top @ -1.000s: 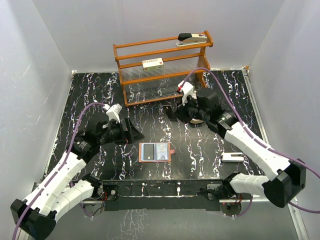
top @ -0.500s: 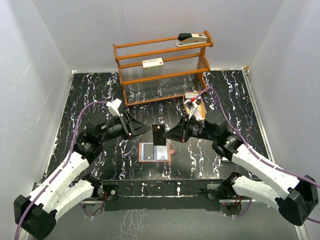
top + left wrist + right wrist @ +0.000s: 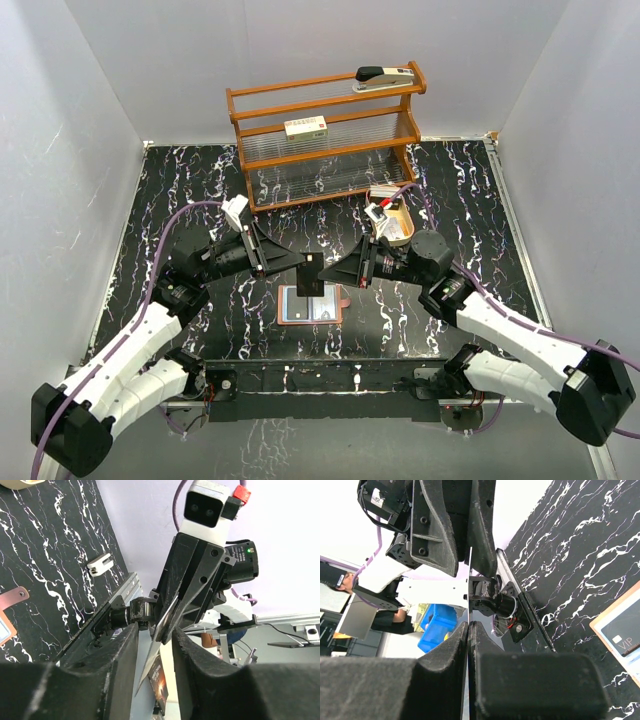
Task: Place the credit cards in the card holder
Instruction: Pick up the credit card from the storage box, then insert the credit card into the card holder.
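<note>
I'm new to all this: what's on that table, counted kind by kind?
Robot arms: 2
Wooden rack: 1
Stapler: 1
Cream box: 1
Oval wooden tray: 1
Card holder: 1
Dark card, held in mid-air: 1
Small white object: 1
Total: 9, leaving out the cards inside the holder, partly hidden.

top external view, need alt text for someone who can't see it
Two robot arms meet over a black marbled table, the right claw shut on a dark credit card, the left claw open around it. An open reddish-brown card holder lies below them; a wooden rack holding a stapler stands behind.
</note>
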Tool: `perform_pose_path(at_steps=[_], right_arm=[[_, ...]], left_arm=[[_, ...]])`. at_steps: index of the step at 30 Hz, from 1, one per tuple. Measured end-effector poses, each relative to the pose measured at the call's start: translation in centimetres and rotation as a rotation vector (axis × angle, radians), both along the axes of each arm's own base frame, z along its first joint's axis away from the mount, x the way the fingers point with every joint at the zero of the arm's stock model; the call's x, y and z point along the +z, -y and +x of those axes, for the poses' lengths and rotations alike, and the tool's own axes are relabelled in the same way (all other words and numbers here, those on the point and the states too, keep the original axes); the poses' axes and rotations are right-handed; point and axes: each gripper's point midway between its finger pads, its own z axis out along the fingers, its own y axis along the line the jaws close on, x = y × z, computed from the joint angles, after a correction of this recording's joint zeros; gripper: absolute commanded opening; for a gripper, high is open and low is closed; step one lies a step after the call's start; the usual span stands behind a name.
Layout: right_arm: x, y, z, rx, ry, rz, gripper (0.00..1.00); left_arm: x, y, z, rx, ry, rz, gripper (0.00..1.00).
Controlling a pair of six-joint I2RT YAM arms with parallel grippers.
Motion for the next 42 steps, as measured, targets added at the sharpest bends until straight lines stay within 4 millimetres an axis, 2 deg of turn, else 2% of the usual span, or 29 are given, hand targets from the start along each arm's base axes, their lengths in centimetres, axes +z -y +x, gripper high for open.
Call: perform_pose_path(at_steps=[2, 3, 6, 10, 12, 19, 22, 25, 31, 36, 42], right_arm=[[-0.2, -0.1, 0.0, 0.003, -0.015, 0.005, 0.00], [-0.5, -0.2, 0.0, 0.004, -0.025, 0.005, 0.00], [-1.0, -0.3, 0.1, 0.002, -0.052, 0.003, 0.01], [-1.5, -0.3, 0.2, -0.006, -0.058, -0.010, 0.26], [-2.1, -0.2, 0.5, -0.024, -0.054, -0.036, 0.34], [-5.0, 1.7, 1.7, -0.162, -0.059, -0.178, 0.46], [-6.4, 2.7, 2.4, -0.229, -0.053, -0.250, 0.47], [-8.5, 3.7, 3.2, -0.278, -0.066, -0.360, 0.45], [-12.7, 5.5, 5.0, -0.369, -0.122, -0.600, 0.44], [-16.6, 6.5, 5.3, -0.382, -0.178, -0.738, 0.46], [-19.7, 7.2, 5.8, -0.378, -0.191, -0.849, 0.45]], left_arm=[[0.0, 0.1, -0.1, -0.008, -0.005, -0.004, 0.02], [0.0, 0.1, -0.1, -0.009, -0.006, -0.004, 0.00], [-0.2, 0.0, -0.1, -0.007, -0.011, 0.001, 0.00], [-0.7, -0.2, -0.2, 0.004, -0.024, 0.018, 0.00], [-1.1, -0.2, -0.2, 0.008, -0.037, 0.030, 0.00], [-5.5, -1.4, 0.6, 0.081, -0.105, 0.214, 0.00], [-7.3, -1.8, 1.0, 0.096, -0.123, 0.279, 0.00], [-8.7, -1.9, 1.4, 0.099, -0.139, 0.319, 0.00], [-12.9, -1.7, 2.1, 0.083, -0.200, 0.401, 0.00], [-15.3, -1.7, 2.5, 0.071, -0.226, 0.445, 0.00], [-17.9, -1.9, 3.1, 0.080, -0.238, 0.493, 0.00]])
